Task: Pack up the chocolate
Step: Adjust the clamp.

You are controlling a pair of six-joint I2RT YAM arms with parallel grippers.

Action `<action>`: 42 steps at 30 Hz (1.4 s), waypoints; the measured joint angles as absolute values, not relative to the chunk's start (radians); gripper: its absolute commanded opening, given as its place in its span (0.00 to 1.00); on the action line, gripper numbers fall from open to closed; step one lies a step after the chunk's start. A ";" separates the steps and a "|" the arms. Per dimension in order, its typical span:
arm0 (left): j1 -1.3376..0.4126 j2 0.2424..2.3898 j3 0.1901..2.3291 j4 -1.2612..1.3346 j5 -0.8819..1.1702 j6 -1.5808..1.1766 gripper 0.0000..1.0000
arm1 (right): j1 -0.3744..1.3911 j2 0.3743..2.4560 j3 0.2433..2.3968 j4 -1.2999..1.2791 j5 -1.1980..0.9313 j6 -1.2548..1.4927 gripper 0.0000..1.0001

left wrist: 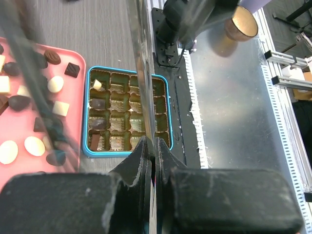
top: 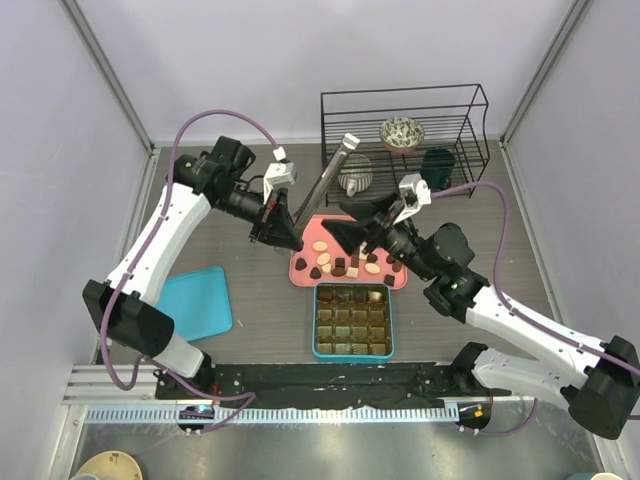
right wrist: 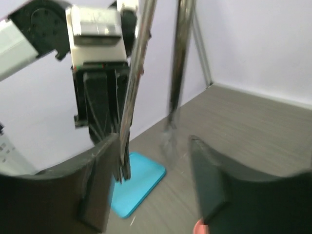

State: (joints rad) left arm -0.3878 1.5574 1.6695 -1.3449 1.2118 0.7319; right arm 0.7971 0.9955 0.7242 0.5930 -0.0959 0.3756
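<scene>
A grey wood-grain bench (top: 255, 292) sits inside pale lavender walls (top: 300, 50) braced by slanting aluminium posts (top: 105, 65). A black baseplate and a ribbed metal rail (top: 300, 412) run along its near edge.

At the bench's centre lies a flat pink plastic tray (top: 298, 276) scattered with dark, mid-brown and cream chocolate pieces (top: 340, 265). Touching or just in front of it is a square teal box with brown compartments (top: 316, 322). A few pieces fill the row nearest the tray, and the rest of the chocolate is loose on the pink surface.

A rounded teal lid (top: 198, 300) lies well to the left. A black wire rack (top: 400, 90) at the back wall holds a patterned bowl (top: 402, 132) and a dark green cup (top: 438, 165).

Above the tray's left side, the left end effector (top: 283, 228) is clamped narrow on one arm of long metal tongs (top: 328, 175), which slant up toward the rack. The right end effector (top: 335, 228) hangs just beside it with its fingers apart. In the right wrist view the tongs' other arm stands in the gap between them.

Bare wood grain shows between lid and box, and to the right of tray and box up to the wall.
</scene>
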 measured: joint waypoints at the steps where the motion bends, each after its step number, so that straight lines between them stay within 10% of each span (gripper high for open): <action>1: -0.388 1.546 1.670 -1.345 1.212 0.730 0.02 | 0.797 0.984 0.717 0.575 -0.120 0.374 0.84; 2: -0.388 1.534 1.671 -1.346 1.212 0.728 0.02 | 0.797 0.972 0.710 0.558 -0.142 0.374 0.96; 42: -0.425 1.411 1.626 -1.359 1.093 0.650 0.03 | 0.592 1.211 1.111 0.279 -0.889 0.364 1.00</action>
State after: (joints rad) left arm -0.4252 1.4113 1.6257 -1.3594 1.0927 0.6498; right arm 0.5919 1.2114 1.1114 0.2790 -0.8894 0.3641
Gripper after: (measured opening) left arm 0.056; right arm 0.995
